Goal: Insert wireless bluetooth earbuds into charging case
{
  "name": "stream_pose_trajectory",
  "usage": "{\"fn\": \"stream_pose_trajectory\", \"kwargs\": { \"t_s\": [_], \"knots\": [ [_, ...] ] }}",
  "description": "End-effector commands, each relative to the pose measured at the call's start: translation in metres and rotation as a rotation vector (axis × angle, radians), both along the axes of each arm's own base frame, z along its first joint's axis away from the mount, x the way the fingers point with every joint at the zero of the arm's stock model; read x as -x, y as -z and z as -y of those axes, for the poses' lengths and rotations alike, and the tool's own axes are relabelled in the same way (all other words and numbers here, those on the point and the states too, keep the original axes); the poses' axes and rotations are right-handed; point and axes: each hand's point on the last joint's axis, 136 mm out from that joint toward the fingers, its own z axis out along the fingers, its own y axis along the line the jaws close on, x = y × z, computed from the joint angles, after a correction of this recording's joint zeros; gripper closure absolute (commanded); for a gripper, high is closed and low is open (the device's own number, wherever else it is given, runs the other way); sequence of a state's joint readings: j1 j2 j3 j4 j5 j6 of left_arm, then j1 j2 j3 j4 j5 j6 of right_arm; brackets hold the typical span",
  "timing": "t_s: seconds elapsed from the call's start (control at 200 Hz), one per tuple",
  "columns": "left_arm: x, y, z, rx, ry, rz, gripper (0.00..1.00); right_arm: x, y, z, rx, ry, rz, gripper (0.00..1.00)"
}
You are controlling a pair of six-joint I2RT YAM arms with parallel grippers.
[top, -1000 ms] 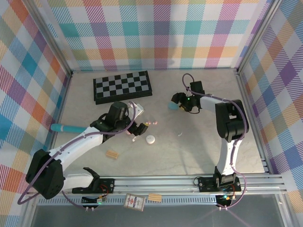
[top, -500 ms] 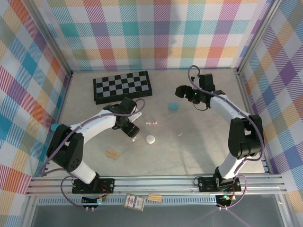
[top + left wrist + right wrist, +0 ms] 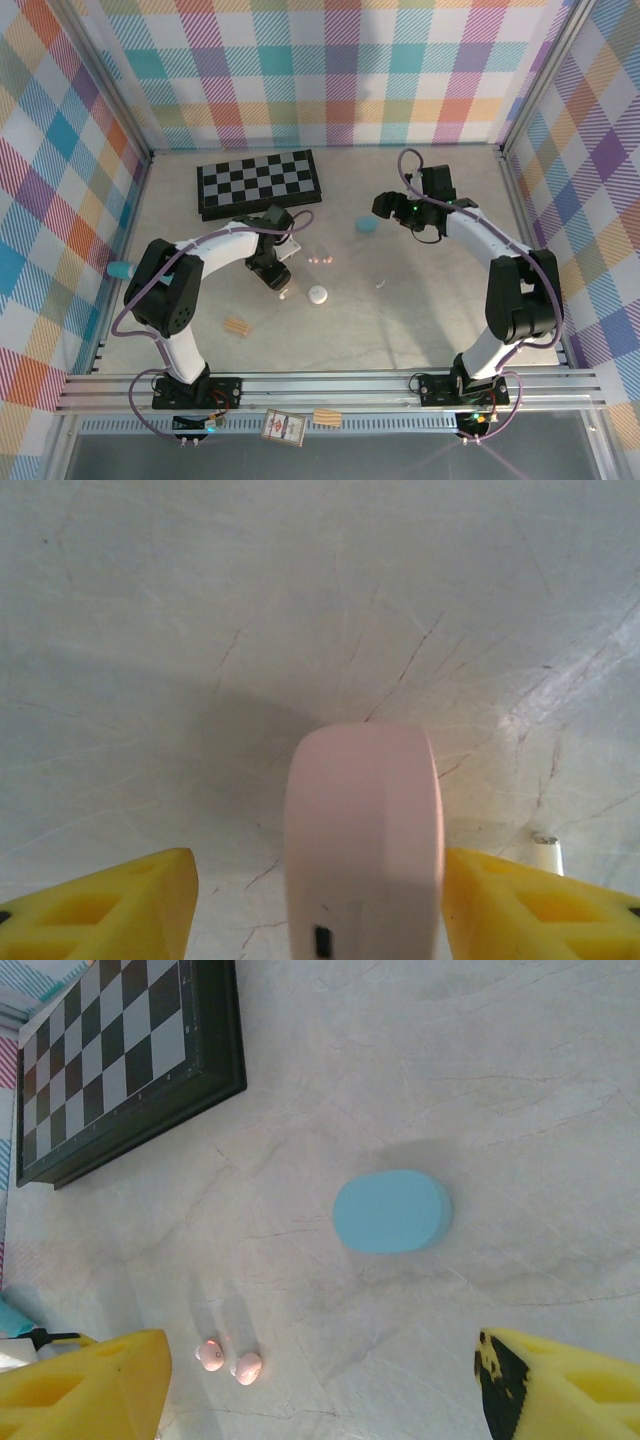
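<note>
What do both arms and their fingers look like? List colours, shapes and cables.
The left arm and right arm have white links and black joints. A purple cable loops along each. The fingers are yellow wedges with hollow cut-outs; one right finger carries a black patch.

Two pale pink earbuds (image 3: pixel 320 259) lie side by side near the centre of the top view. A pebble-shaped light blue case (image 3: pixel 367 224), lid shut, lies flat above and to their right. A round white case (image 3: pixel 318 294) lies flat just below them, and a lone white earbud (image 3: pixel 380 284) lies to its right. A pale pink case (image 3: pixel 362 840) stands on edge at the bottom centre of the left wrist view.
</note>
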State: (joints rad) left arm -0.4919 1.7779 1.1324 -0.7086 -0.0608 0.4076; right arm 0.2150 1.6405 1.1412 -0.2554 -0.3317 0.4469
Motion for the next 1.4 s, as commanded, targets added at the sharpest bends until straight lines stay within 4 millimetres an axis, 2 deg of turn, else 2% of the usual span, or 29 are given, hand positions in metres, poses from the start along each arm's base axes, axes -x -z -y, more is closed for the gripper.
{"fn": "stream_pose_trajectory", "kwargs": {
  "t_s": [0.0, 0.12, 0.395, 0.54, 0.605, 0.705, 0.815, 0.93, 1.07, 1.27, 1.395],
  "knots": [
    [0.005, 0.002, 0.000, 0.004, 0.010, -0.048, 0.41, 0.004, -0.002, 0.003, 0.010, 0.000, 0.009, 0.20],
    [0.007, 0.004, 0.002, 0.015, 0.008, -0.062, 0.48, 0.004, -0.001, 0.004, 0.009, 0.003, 0.007, 0.20],
    [0.007, -0.005, 0.011, 0.076, 0.003, -0.053, 0.77, 0.005, -0.005, 0.000, -0.011, -0.008, 0.009, 0.20],
    [0.009, -0.021, 0.029, 0.191, 0.015, -0.043, 0.78, 0.013, -0.018, -0.008, -0.053, -0.060, 0.037, 0.20],
    [0.010, -0.035, 0.044, 0.289, 0.034, -0.033, 0.78, 0.024, -0.033, -0.022, -0.112, -0.177, 0.096, 0.19],
    [0.012, -0.065, 0.071, 0.469, 0.087, -0.014, 0.78, 0.055, -0.056, -0.045, -0.218, -0.406, 0.211, 0.20],
    [0.022, -0.101, 0.096, 0.651, 0.181, -0.009, 0.78, 0.083, -0.072, -0.056, -0.303, -0.558, 0.311, 0.20],
    [0.035, -0.125, 0.107, 0.752, 0.265, -0.009, 0.78, 0.105, -0.080, -0.064, -0.390, -0.661, 0.371, 0.20],
    [0.057, -0.154, 0.124, 0.877, 0.390, -0.009, 0.78, 0.134, -0.086, -0.089, -0.459, -0.824, 0.389, 0.22],
    [0.077, -0.182, 0.136, 0.982, 0.494, -0.008, 0.78, 0.174, -0.098, -0.122, -0.544, -1.052, 0.397, 0.26],
    [0.086, -0.191, 0.140, 1.016, 0.530, -0.023, 0.78, 0.187, -0.100, -0.133, -0.568, -1.121, 0.388, 0.30]
  ]
}}
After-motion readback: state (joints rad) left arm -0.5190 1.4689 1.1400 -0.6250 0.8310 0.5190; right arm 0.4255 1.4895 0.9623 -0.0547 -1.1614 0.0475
